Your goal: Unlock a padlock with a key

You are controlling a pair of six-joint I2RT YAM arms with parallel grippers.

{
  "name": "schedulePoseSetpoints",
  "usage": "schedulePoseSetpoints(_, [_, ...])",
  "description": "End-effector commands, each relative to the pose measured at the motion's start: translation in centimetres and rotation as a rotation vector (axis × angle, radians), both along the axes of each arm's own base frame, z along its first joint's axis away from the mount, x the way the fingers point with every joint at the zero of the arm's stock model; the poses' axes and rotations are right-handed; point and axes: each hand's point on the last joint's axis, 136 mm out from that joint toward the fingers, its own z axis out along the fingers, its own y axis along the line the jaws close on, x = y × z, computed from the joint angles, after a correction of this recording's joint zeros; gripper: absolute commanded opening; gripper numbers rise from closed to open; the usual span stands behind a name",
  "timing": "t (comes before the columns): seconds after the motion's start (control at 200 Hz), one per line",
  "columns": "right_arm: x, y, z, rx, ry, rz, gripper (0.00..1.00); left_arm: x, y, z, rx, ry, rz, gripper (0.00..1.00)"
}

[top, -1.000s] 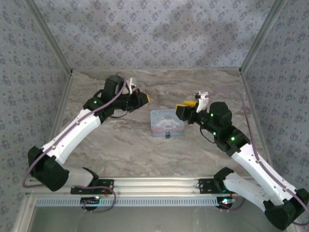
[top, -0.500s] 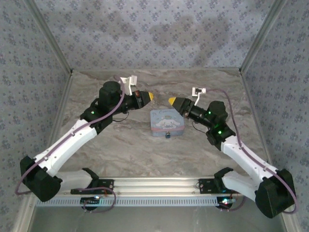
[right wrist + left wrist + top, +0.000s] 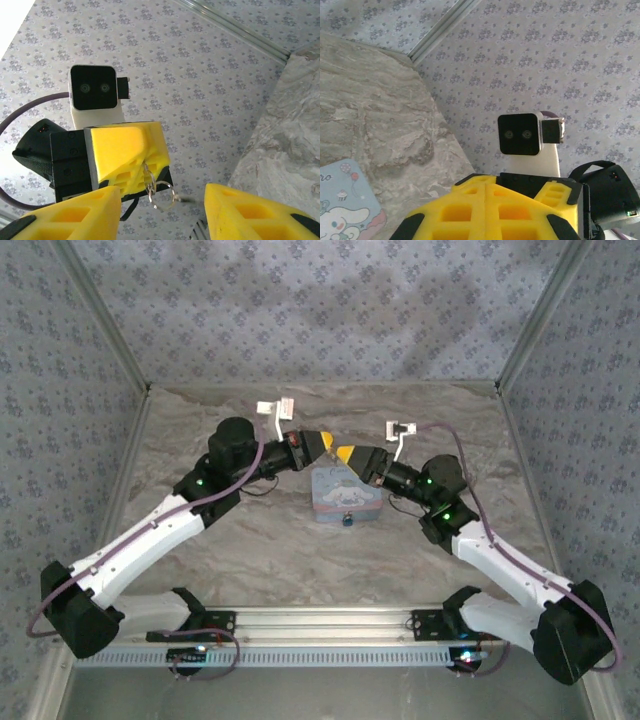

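Jaws of the left gripper (image 3: 142, 165) clamp a thin wire ring (image 3: 161, 194) (the key's, probably); those of the right gripper (image 3: 343, 454) stand apart, facing it.

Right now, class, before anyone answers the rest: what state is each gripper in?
Left gripper: shut, holding the key ring.
Right gripper: open, holding nothing.

A marbled grey-brown bench (image 3: 270, 550) sits boxed in by three walls (image 3: 320, 310) papered pale grey-blue with small repeating flower sprigs, thin metal posts (image 3: 112, 330) rising at the back corners and a metal rail (image 3: 320, 621) along the near edge, all evenly lit.
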Motion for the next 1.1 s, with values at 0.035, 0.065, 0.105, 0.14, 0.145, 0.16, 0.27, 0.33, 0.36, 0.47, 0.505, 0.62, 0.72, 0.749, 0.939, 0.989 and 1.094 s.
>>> schedulePoseSetpoints(0.035, [-0.6,0.3,2.9,0.033,-0.107,0.000,0.45,-0.7,0.0,2.1,-0.066,-0.041,-0.005,0.00])
schedulePoseSetpoints(0.065, [-0.6,0.4,3.0,0.034,-0.109,0.002,0.44,-0.7,0.0,2.2,-0.068,-0.041,-0.005,0.00])
schedulePoseSetpoints(0.105, [-0.7,0.5,3.0,0.034,-0.111,0.008,0.43,-0.8,-0.1,2.1,-0.067,-0.040,-0.007,0.00])
schedulePoseSetpoints(0.14, [-0.8,0.5,3.1,0.036,-0.112,0.009,0.41,-0.8,-0.2,2.1,-0.067,-0.041,-0.008,0.00])
schedulePoseSetpoints(0.145, [-0.8,0.5,3.1,0.035,-0.114,0.009,0.41,-0.8,-0.2,2.1,-0.066,-0.041,-0.007,0.00])
schedulePoseSetpoints(0.16, [-0.8,0.6,3.1,0.035,-0.115,0.010,0.40,-0.8,-0.2,2.1,-0.067,-0.041,-0.007,0.00])
schedulePoseSetpoints(0.27, [-0.9,0.5,3.1,0.031,-0.116,0.006,0.36,-0.8,-0.3,2.0,-0.066,-0.041,-0.009,0.00])
schedulePoseSetpoints(0.33, [-0.8,0.5,2.9,0.028,-0.114,0.003,0.34,-0.9,-0.3,2.1,-0.071,-0.040,-0.011,0.00])
schedulePoseSetpoints(0.36, [-0.8,0.5,2.9,0.028,-0.112,0.000,0.33,-0.9,-0.4,2.1,-0.073,-0.041,-0.012,0.00])
schedulePoseSetpoints(0.47, [-0.6,0.5,2.8,0.026,-0.110,-0.006,0.30,-1.0,-0.6,2.1,-0.082,-0.039,-0.016,0.00])
schedulePoseSetpoints(0.505, [-0.5,0.5,2.7,0.026,-0.107,-0.007,0.29,-1.0,-0.6,2.2,-0.083,-0.042,-0.018,0.00])
schedulePoseSetpoints(0.62, [-0.4,0.5,2.7,0.025,-0.107,-0.011,0.19,-1.1,-0.7,2.2,-0.085,-0.041,-0.019,0.00])
schedulePoseSetpoints(0.72, [-0.6,0.5,2.7,0.024,-0.114,-0.006,0.08,-1.2,-0.6,2.4,-0.085,-0.047,-0.016,0.00])
schedulePoseSetpoints(0.749, [-0.6,0.5,2.7,0.022,-0.119,-0.005,0.04,-1.1,-0.5,2.3,-0.084,-0.047,-0.015,0.00])
schedulePoseSetpoints(0.939, [-0.8,-0.2,3.0,-0.001,-0.148,-0.031,0.00,-1.1,-0.2,2.2,-0.072,-0.043,0.000,0.00])
schedulePoseSetpoints(0.989, [-0.9,-0.5,3.2,-0.003,-0.160,-0.035,0.00,-1.2,-0.2,2.2,-0.067,-0.042,-0.003,0.00])
schedulePoseSetpoints(1.094, [-1.3,-0.8,3.4,-0.016,-0.175,-0.022,0.00,-1.4,-0.2,1.9,-0.042,-0.024,-0.015,0.26])
